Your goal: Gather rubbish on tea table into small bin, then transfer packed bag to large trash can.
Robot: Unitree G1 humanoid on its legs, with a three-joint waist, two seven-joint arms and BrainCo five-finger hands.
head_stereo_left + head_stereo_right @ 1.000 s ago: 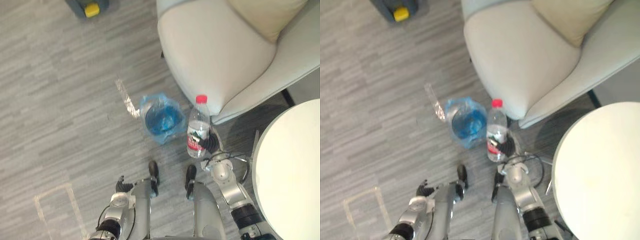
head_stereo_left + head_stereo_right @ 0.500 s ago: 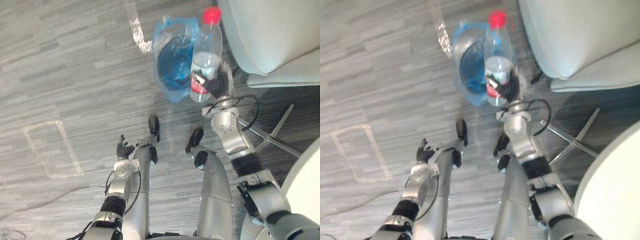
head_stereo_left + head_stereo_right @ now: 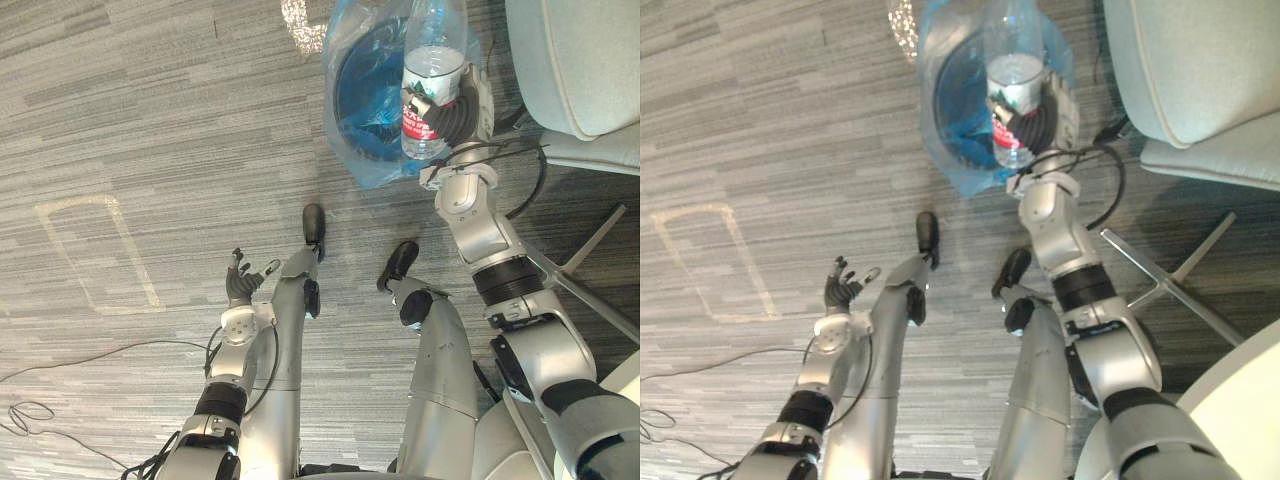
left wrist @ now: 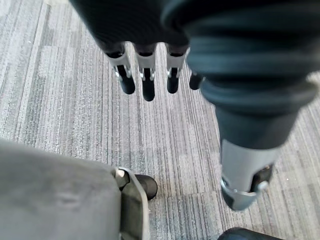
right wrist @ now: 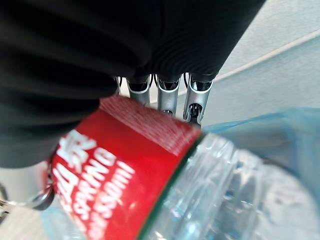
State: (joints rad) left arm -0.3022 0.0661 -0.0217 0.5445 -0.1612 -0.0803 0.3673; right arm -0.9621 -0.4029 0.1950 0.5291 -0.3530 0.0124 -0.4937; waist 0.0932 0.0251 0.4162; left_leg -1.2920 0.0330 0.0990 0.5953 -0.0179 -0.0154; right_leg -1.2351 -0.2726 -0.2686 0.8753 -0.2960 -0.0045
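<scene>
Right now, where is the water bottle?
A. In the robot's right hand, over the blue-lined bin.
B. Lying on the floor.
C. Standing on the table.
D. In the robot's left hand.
A: the right hand curls round the water bottle above the bin; the left hand hangs open.

Clear, red-labelled bottle (image 3: 432,72) — translucent blue-bagged bin (image 3: 362,100).

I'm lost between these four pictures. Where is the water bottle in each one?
Left eye view: water bottle at the top, right of centre, gripped by the right robot hand.
Right eye view: water bottle at top centre.
Right wrist view: water bottle very close, red label showing.
Left wrist view: grey floor past the left robot hand.
Shared landmark: the blue-bagged bin beside the water bottle.
</scene>
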